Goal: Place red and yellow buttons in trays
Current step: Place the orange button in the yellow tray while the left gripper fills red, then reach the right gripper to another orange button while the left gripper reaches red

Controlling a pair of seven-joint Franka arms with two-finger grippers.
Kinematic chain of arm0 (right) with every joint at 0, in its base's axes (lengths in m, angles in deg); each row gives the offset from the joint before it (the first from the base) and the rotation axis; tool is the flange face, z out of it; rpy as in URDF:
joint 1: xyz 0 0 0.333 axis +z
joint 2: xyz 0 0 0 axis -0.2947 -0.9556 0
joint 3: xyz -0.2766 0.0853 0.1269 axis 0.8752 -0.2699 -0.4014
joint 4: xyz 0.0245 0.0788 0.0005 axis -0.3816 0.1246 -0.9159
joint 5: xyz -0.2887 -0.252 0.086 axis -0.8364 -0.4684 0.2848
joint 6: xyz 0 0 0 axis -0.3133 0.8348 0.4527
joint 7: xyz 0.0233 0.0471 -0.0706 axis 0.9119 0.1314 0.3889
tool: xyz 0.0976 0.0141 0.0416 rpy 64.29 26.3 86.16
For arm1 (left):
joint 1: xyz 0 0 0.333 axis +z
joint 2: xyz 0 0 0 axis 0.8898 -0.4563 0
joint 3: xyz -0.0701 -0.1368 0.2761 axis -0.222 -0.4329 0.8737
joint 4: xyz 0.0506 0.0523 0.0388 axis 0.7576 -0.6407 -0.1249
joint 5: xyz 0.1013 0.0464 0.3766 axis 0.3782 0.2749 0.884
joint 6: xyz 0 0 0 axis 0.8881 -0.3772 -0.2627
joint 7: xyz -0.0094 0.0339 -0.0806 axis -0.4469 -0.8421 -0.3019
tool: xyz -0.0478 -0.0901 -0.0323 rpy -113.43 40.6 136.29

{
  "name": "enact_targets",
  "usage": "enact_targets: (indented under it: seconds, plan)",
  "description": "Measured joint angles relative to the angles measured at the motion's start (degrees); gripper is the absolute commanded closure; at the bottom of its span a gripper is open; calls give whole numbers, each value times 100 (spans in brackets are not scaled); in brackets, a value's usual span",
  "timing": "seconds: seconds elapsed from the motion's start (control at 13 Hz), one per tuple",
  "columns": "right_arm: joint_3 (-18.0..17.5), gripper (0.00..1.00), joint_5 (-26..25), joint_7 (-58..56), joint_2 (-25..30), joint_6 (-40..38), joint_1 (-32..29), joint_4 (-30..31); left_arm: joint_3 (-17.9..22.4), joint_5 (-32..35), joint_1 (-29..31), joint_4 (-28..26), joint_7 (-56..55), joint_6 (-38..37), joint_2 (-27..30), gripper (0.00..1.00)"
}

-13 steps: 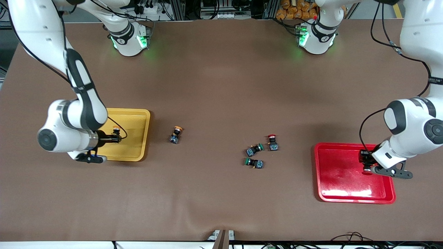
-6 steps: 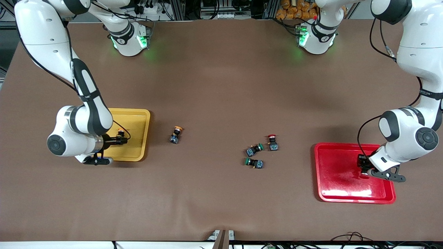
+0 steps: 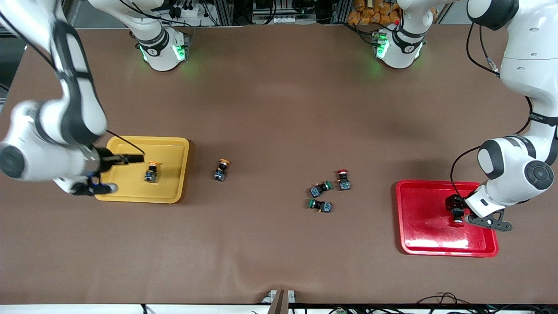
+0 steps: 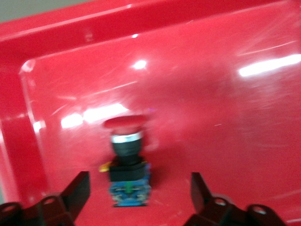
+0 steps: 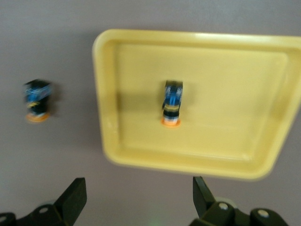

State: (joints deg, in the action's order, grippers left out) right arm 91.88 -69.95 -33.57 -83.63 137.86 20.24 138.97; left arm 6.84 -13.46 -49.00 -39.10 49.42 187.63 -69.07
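A yellow-capped button [image 3: 151, 172] lies in the yellow tray [image 3: 174, 192]; it also shows in the right wrist view [image 5: 171, 108] in that tray [image 5: 225, 155]. My right gripper [image 3: 135, 158] [image 5: 138, 200] is open and empty, up over the tray. A second yellow-capped button [image 3: 221, 170] [image 5: 37, 101] lies on the table beside the tray. A red-capped button [image 3: 456, 218] [image 4: 127, 160] rests in the red tray [image 3: 418, 235] [image 4: 235, 117]. My left gripper [image 3: 454, 208] [image 4: 140, 197] is open around its body, fingers apart from it. Another red-capped button [image 3: 343, 179] lies mid-table.
Two green-capped buttons [image 3: 320, 188] [image 3: 320, 205] lie close to the mid-table red-capped one, nearer to the front camera. The brown mat covers the whole table. The arm bases stand along the table's edge farthest from the front camera.
My right gripper let go of the yellow-capped button in the yellow tray, then rose and drew back. My left gripper sank a little in the red tray and stands open around the red-capped button.
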Motion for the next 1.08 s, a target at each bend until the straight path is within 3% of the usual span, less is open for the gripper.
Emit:
enact_targets:
  seconds: [0.23,0.54,0.85,1.08]
  plan:
    - [-64,0,8,960,509,-557,472,-382,-615,-5,-27,28,-1118,-1332,607,0]
    - [-161,0,12,2275,512,-406,1366,-528,-1541,-6,-52,27,-2658,-2816,1495,0]
    - [-167,0,15,2495,189,232,1721,-280,-2403,-6,-141,30,-4145,-3185,1892,0]
    - [-167,0,18,2496,-505,1310,1799,59,-2457,29,-637,-19,-4900,-2756,1580,0]
